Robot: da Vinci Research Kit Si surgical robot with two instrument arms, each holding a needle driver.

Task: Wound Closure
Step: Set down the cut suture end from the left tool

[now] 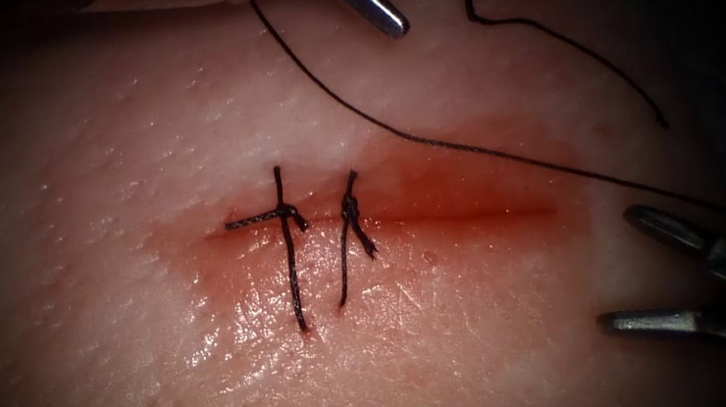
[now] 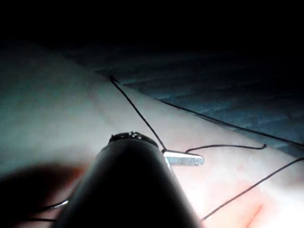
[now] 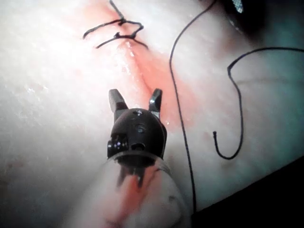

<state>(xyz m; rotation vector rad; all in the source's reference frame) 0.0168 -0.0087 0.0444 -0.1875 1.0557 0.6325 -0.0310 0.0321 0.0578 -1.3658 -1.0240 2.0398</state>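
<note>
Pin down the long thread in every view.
Endoscope: thread runs from by the left gripper past the cut's right end toward the open right gripper.
Left wrist: thread meets the left gripper.
Right wrist: thread passes beside the right gripper.
Landmark: stitches, also in the right wrist view.

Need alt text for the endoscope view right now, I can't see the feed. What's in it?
Two knotted dark stitches cross the left part of the red, wet cut in the pale pork tissue. The left arm's silver tool, jaws open, sits above the cut where a long black thread starts; the right arm's tool is at lower right, jaws open, holding nothing.
</note>
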